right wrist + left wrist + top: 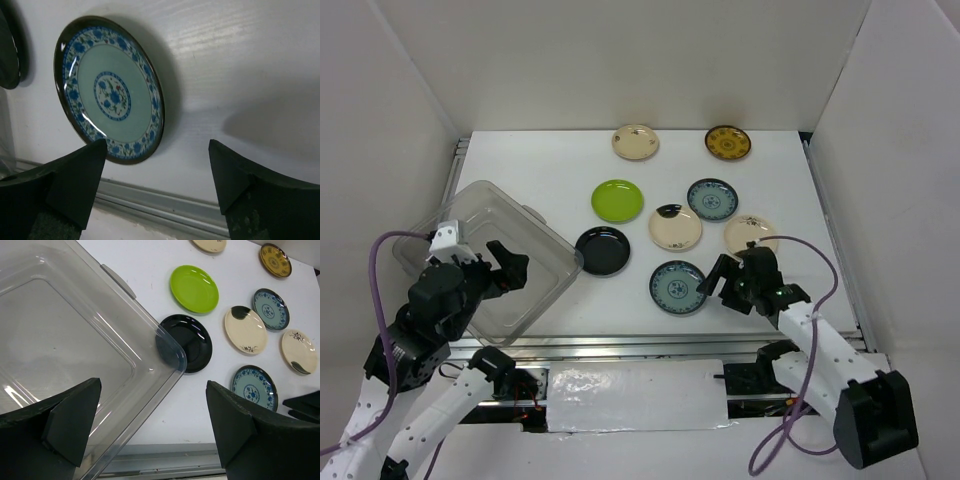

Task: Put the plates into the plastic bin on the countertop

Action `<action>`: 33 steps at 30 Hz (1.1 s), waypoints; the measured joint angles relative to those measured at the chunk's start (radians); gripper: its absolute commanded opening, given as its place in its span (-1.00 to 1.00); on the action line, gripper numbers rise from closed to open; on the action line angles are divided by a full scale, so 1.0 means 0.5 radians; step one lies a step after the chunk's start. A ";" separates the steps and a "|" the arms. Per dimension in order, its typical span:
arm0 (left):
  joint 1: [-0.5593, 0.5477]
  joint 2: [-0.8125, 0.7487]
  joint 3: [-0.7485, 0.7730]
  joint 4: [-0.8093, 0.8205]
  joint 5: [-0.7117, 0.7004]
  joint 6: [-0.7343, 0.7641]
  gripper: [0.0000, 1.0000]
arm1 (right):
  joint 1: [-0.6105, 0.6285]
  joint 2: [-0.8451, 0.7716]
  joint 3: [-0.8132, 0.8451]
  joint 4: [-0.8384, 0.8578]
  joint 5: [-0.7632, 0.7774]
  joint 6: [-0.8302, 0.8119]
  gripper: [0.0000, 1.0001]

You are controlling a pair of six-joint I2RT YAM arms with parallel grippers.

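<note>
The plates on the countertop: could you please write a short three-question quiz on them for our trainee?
1. True or false: the plastic bin already holds a plate.
2. Which lies closest to the right gripper? A) lime green plate B) near teal-blue plate C) mustard-brown plate
3. How many plates lie on the countertop?
Key: 1 false; 2 B; 3 eight.

I could read no word, label, brand or number in any view. The only markings I saw were painted patterns, such as blue flowers on the teal plate (107, 90) right of the bin (560, 252), and none formed letters.
</note>
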 measured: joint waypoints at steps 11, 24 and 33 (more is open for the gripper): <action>-0.007 0.200 -0.002 0.014 0.066 0.040 0.99 | -0.152 0.518 -0.168 0.767 -0.357 0.052 -0.19; -0.008 0.578 0.109 0.065 0.539 0.055 0.99 | 0.091 0.026 -0.092 0.375 -0.088 0.065 -1.00; -0.014 1.099 0.071 0.522 1.521 0.021 0.99 | 0.294 -0.404 0.236 0.229 -0.407 0.077 -1.00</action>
